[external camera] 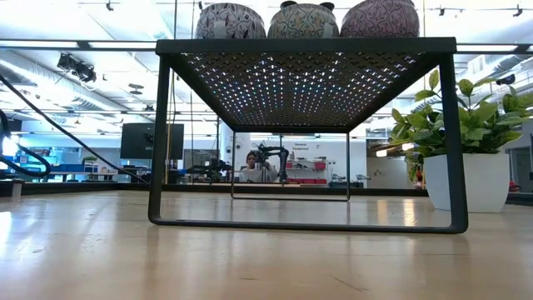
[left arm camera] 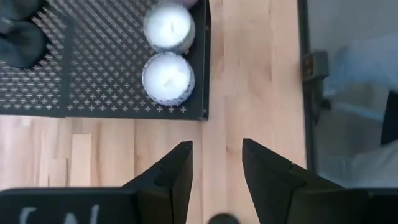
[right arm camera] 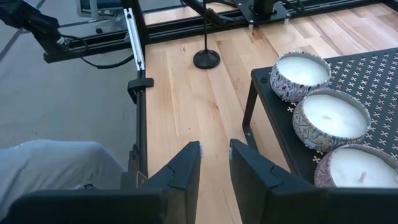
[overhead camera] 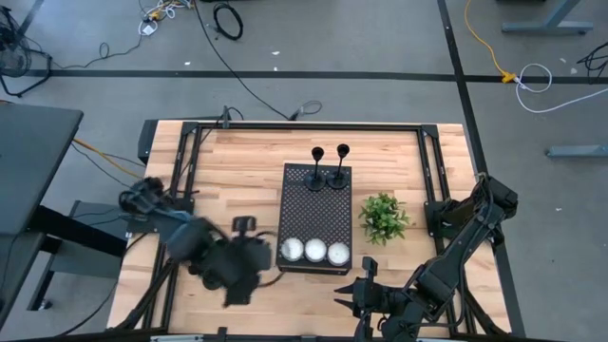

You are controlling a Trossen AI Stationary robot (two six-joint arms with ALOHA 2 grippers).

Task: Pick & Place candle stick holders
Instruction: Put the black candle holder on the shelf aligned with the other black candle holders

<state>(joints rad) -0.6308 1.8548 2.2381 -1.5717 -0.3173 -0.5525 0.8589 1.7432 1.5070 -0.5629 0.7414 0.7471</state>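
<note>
Two black candle stick holders (overhead camera: 318,176) (overhead camera: 339,173) stand upright on the far end of a black perforated stand (overhead camera: 313,214). A third holder (overhead camera: 244,224) stands by its round base on the table left of the stand; its base and thin stem show in the right wrist view (right arm camera: 206,59). My left gripper (left arm camera: 216,146) is open and empty above the table by the stand's near left corner, close to that holder (overhead camera: 258,255). My right gripper (right arm camera: 214,146) is open and empty near the table's near edge, right of the stand's near end (overhead camera: 353,283).
Three white candles in patterned tins (overhead camera: 314,251) sit on the stand's near end (external camera: 304,21). A green plant in a white pot (overhead camera: 385,217) stands right of the stand (external camera: 466,125). A black frame rail (right arm camera: 138,56) runs along the table's sides.
</note>
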